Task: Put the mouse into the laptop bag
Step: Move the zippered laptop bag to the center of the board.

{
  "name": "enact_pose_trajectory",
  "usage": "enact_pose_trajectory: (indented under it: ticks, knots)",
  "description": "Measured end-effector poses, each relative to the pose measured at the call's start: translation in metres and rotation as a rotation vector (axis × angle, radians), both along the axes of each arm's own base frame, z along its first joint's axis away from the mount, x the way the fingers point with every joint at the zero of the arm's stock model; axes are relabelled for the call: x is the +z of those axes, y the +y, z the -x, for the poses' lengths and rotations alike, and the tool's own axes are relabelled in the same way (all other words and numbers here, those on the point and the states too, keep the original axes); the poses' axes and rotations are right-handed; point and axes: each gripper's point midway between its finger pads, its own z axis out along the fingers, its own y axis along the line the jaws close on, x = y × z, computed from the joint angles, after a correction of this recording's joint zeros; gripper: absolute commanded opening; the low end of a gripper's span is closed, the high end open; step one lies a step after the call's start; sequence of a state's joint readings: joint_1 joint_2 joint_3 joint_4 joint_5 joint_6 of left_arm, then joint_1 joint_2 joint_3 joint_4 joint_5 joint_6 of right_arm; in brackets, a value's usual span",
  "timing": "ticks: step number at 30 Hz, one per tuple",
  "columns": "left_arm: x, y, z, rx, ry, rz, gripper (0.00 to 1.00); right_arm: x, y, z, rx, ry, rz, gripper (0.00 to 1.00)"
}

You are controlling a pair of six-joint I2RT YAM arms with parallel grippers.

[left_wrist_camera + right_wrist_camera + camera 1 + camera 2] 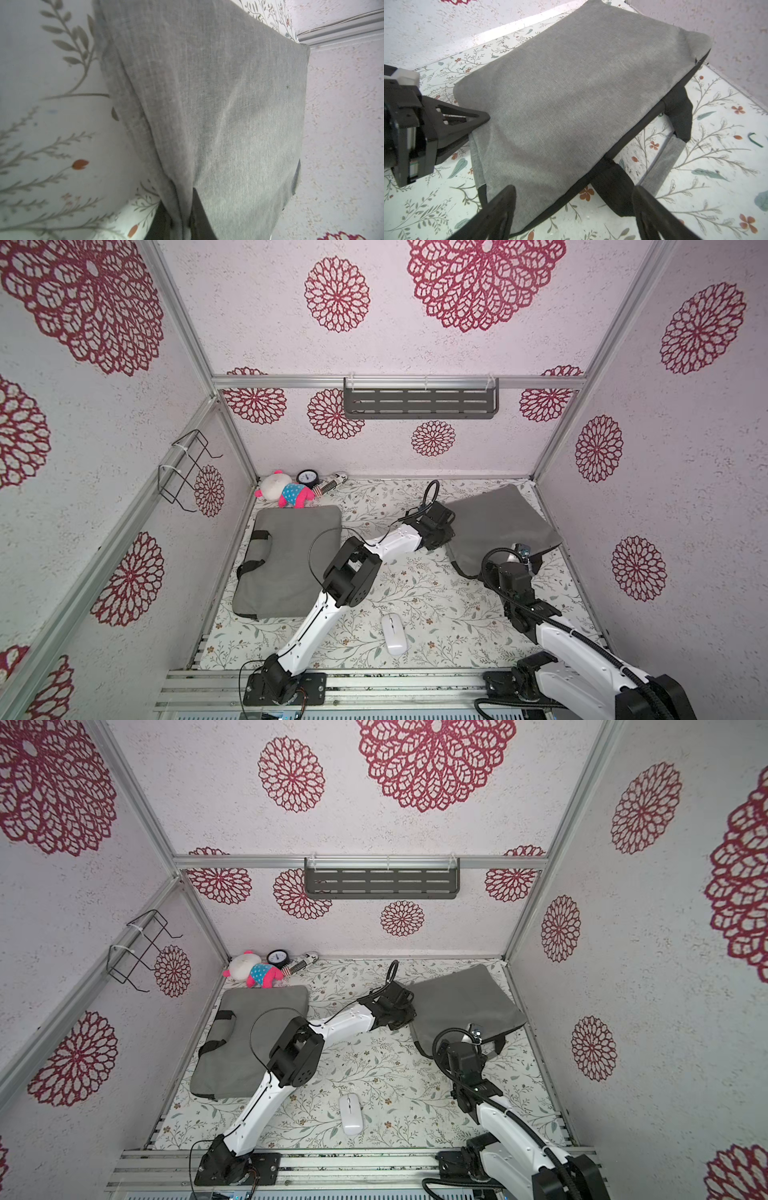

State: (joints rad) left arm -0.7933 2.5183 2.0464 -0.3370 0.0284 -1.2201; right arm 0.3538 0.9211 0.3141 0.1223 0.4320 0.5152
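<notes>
Bimanual cell seen at one instant. The left pincer (480, 120) is closed on the near-side edge of the laptop bag (571, 93). In the left wrist view the grey cloth gathers into a fold that runs in between its dark fingers (199, 218), and the rest of the bag spreads away from its tips across the floral tabletop (415, 597). The right pincer (574, 189) stands wide open and holds nothing. It hangs over the bag's adjoining long edge, with the black-and-grey carrying handle (662, 166) just beyond its fingers. The two pincers are at adjoining sides of the bag. In both top views the white mouse (394, 634) lies flat on the tabletop, well apart from both pincers, back toward the arms' bases and roughly between the two arms. A second grey bag (286, 560) lies flat to the left of the left pincer, apart from it and under the left arm's elbow.
</notes>
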Motion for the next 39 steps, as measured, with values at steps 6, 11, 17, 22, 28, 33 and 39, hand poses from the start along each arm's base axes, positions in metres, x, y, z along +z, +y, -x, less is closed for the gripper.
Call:
enact_pose_trajectory:
  ticks: [6,11,17,22,28,33,39]
  knots:
    - [0.005,0.032,0.017,0.0,0.02,-0.042,0.0,0.015,-0.001,0.002,0.0,-0.06,-0.022,0.93]
    - [0.014,0.088,0.025,-0.009,0.053,-0.132,0.0,0.012,0.001,0.002,0.009,-0.053,-0.021,0.94]
    - [0.036,0.154,0.035,-0.033,0.051,-0.267,0.0,0.012,0.003,0.002,0.022,-0.049,-0.021,0.97]
    - [0.045,0.181,0.034,-0.073,0.045,-0.335,0.0,0.016,0.003,0.001,0.022,-0.064,-0.027,0.98]
    - [0.038,0.217,0.029,-0.102,0.066,-0.405,0.12,-0.002,0.005,-0.004,0.027,0.01,-0.009,0.98]
    - [0.056,0.261,0.025,-0.064,0.059,-0.44,0.85,-0.008,0.002,-0.01,0.021,0.048,-0.021,0.99]
    - [0.12,0.274,0.022,-0.005,-0.092,-0.382,0.99,-0.014,-0.005,-0.016,0.016,0.079,-0.06,0.99]
